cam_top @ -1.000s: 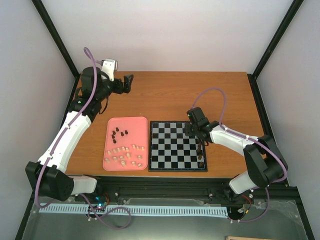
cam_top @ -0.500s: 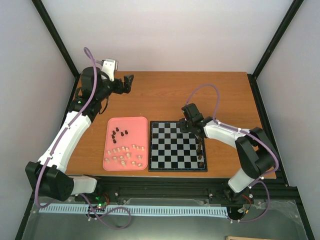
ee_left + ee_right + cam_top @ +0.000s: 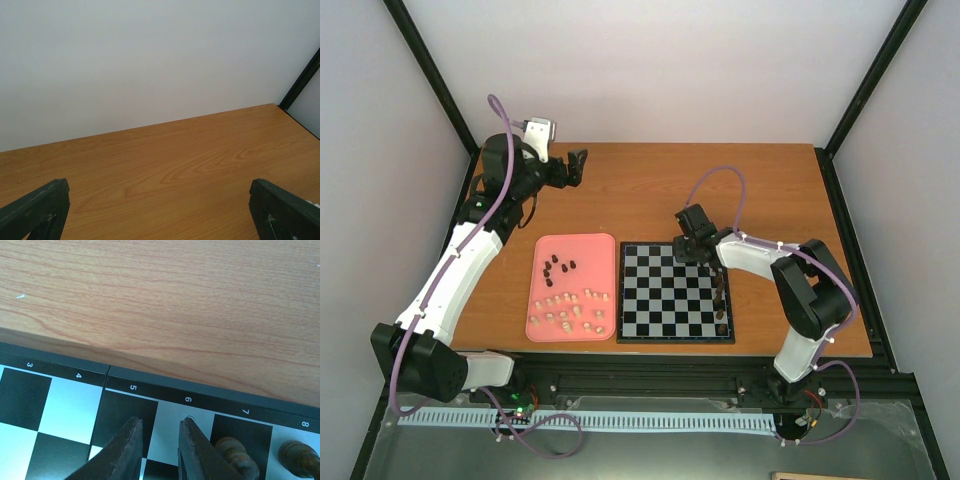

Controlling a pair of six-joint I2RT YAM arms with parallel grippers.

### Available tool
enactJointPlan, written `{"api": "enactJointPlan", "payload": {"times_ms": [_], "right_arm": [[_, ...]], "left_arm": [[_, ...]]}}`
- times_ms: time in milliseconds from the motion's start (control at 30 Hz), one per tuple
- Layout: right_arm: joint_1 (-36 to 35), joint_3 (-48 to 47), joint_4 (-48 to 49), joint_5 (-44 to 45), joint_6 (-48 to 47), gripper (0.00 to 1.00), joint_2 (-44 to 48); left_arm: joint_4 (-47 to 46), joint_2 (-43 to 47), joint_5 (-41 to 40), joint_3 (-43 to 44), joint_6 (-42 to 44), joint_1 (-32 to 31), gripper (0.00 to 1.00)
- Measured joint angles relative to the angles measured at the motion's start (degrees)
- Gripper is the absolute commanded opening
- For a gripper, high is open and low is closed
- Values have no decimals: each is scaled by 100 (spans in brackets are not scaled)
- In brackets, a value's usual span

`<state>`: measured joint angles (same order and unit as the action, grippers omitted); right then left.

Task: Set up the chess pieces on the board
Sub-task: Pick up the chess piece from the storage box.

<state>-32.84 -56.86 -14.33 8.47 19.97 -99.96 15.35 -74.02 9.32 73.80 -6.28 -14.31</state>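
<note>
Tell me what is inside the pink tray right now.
The pink tray holds a small cluster of dark chess pieces in its far half and scattered pale chess pieces in its near half. Nothing covers it, but the pieces are too small to tell which chessmen they are.

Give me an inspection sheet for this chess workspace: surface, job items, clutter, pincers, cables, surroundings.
Surface: wooden table, no spills seen.
Job's things: board flat; dark chess pieces stand along its right edge; other chess pieces, dark and pale, in the pink tray beside it.
Clutter: nothing seen.
Pincers: left pincer open, at the table's far left; right pincer over the board's far edge, jaws narrowly apart, nothing between.
Cables: purple cable loops along each arm.
Surroundings: white walls, black frame posts.
</note>
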Motion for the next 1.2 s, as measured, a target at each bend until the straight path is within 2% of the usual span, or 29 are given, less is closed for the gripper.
{"api": "enactJointPlan", "payload": {"times_ms": [767,1000,1200], "right_arm": [[0,-24,-275,577,4,22,0],[0,-31,-232,461,-44,22,0],[-284,-107,-129,173,-260,32,42]], "left_arm": [[-33,0,2,0,-2,0,100],[-33,0,0,0,0,0,100],[-33,0,0,0,-4,0,100]]}}
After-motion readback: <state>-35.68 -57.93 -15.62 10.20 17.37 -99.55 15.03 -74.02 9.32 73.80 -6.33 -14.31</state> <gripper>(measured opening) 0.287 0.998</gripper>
